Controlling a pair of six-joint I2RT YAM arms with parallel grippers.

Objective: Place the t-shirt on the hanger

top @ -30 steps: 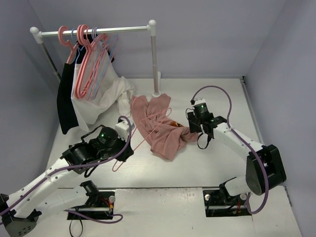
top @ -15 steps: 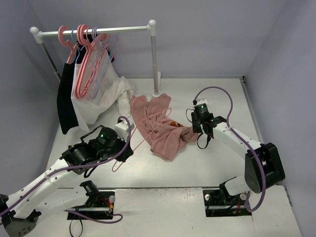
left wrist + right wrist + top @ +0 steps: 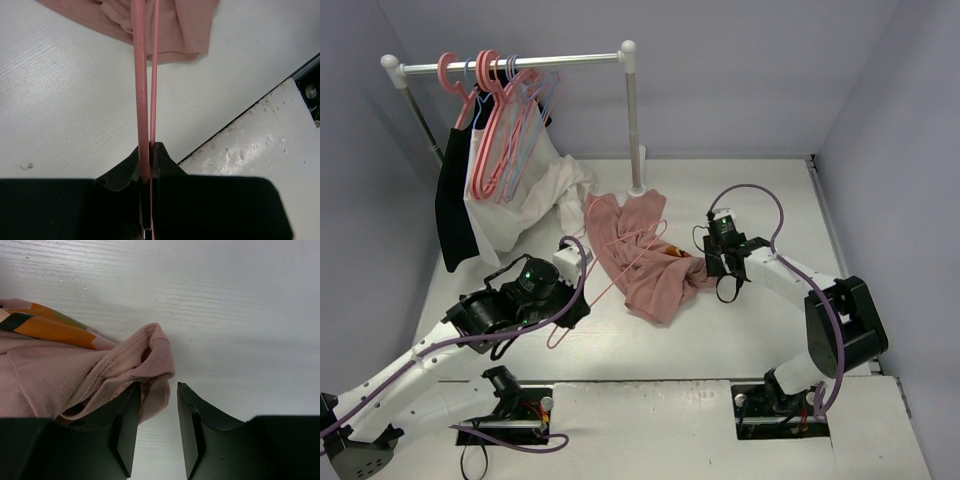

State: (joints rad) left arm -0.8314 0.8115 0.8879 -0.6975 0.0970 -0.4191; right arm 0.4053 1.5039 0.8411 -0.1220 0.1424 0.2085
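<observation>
left wrist: hanger cut at top | right wrist: t-shirt cut at left (print too)

t-shirt: is showing as soft knit cloth, matt, with a ribbed, stitched hem.
hanger: is reading as smooth plastic, carrying a faint sheen.
table: is presenting a white matt top with fine, wood-like grain lines.
rail: is gleaming as polished metal.
right gripper fingers: are looking like smooth matt black plastic.
near-edge plate: is showing glossy white paint, speckled and chipped.
</observation>
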